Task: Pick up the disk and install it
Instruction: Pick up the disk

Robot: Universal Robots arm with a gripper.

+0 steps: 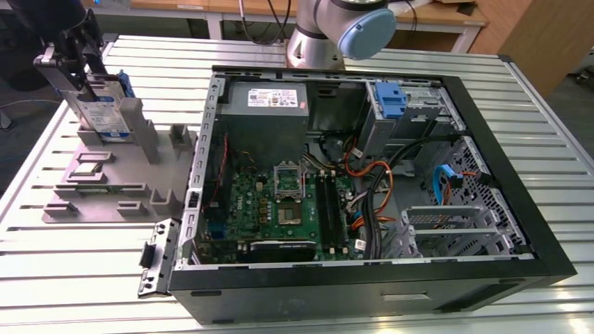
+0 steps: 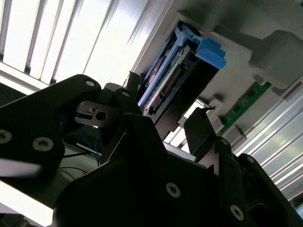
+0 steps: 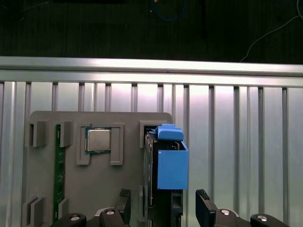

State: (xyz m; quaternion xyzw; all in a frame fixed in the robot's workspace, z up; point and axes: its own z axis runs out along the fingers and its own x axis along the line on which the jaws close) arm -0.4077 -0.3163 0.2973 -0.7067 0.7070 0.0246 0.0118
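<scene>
As the gripper point(image 1: 79, 50) hovers over the grey holder point(image 3: 94, 189) on the slatted metal bench point(image 1: 55, 264), the job is plainly at its first step, the pick-up. The disk point(image 1: 104, 115) stands on edge in a slot of that holder, outside the open computer case point(image 1: 547, 209) and at the exterior view's left of it, so nothing has been installed.

Both wrist views show the fingers point(image 3: 203, 210) apart, one on each side of the upright disk with a gap at each face. They straddle it but I can't see them touching it. To my eye this is the line-up before a grasp. A sound grip would call for the fingers to be centred over the disk's flat faces and to close squarely, so that it lifts straight out of its slot without catching on the holder's walls. Its blue plastic edging sits just at the grip line, which I'd judge makes placement matter.

As for writing, the disk carries a white-and-blue label point(image 1: 110, 124), and the grey power-supply box point(image 1: 269, 115) in the case has a white sticker point(image 1: 275, 98). Both have print on them, but none of it can be made out from here. A processor chip point(image 3: 98, 140) and a green memory stick point(image 3: 58, 170) also lie in the holder, their markings equally unreadable.
</scene>
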